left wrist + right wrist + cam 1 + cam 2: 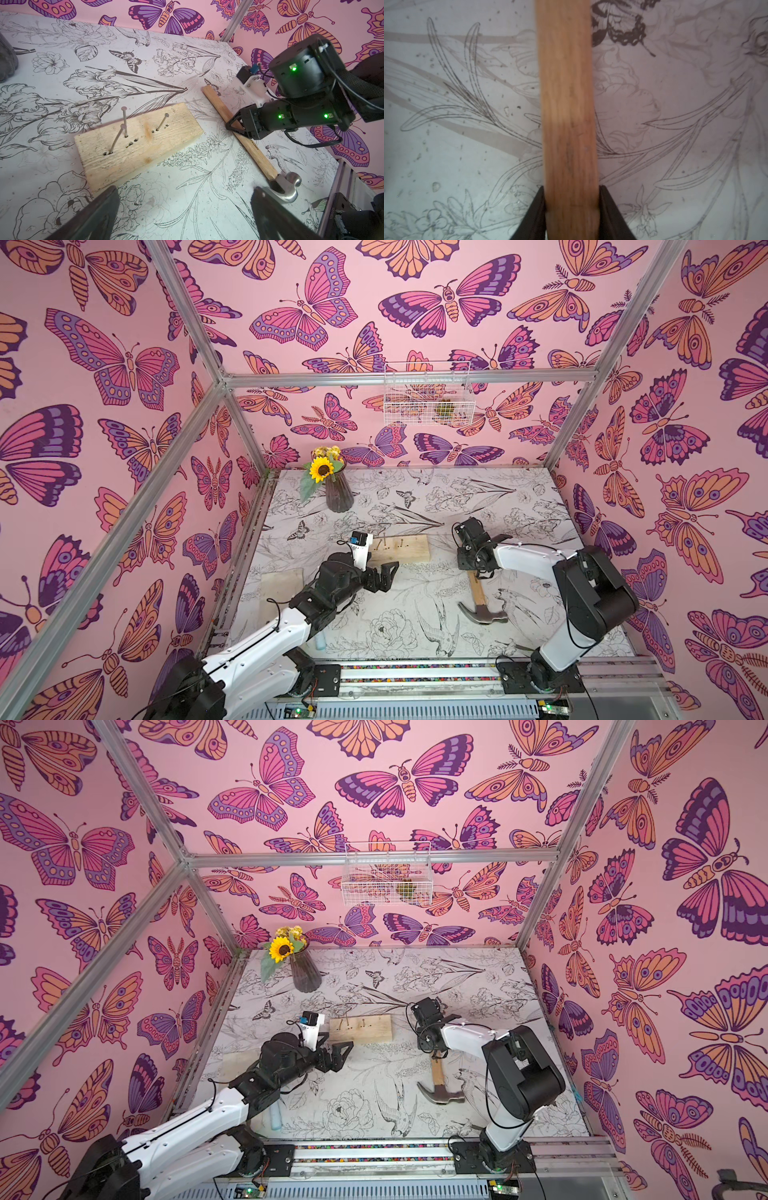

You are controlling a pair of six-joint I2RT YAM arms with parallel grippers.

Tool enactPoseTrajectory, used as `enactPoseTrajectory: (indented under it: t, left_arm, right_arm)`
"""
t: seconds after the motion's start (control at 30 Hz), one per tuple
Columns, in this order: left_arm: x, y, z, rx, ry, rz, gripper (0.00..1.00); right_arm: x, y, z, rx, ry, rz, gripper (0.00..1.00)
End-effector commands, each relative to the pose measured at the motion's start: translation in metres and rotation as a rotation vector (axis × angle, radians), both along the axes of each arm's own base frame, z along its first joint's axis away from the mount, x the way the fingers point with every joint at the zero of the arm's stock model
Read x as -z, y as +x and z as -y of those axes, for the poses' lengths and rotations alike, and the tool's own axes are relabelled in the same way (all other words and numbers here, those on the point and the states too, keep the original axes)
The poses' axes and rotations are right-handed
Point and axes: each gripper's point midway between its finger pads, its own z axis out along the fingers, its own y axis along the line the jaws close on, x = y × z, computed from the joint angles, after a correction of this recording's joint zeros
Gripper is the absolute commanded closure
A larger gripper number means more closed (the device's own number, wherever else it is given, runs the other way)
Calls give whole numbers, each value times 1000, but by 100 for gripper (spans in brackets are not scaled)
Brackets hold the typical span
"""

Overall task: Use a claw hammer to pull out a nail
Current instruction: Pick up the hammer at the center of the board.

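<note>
This looks to me like a robot lab cell: an aluminium frame boxes in my workspace, butterfly-print walls line it, and the left arm and right arm are mounted on a rail along the printed desk.

The claw hammer, wooden-handled with a grey steel head, lies flat on the tabletop, head toward the front edge. Three nails stand in a wooden block nearby.
</note>
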Motion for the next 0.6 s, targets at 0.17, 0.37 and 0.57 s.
enactPoseTrajectory:
  t: [0.17, 0.37, 0.57]
  left_arm:
    - [9, 2, 32, 74, 46, -17, 0]
    - [22, 3, 79, 155, 80, -13, 0]
    - [34, 0, 127, 233, 23, -20, 2]
  right_arm:
    - [-42, 18, -32, -93, 205, 253, 97]
    - [-96, 13, -66, -248, 369, 481, 100]
    - [-116, 10, -61, -229, 416, 587, 100]
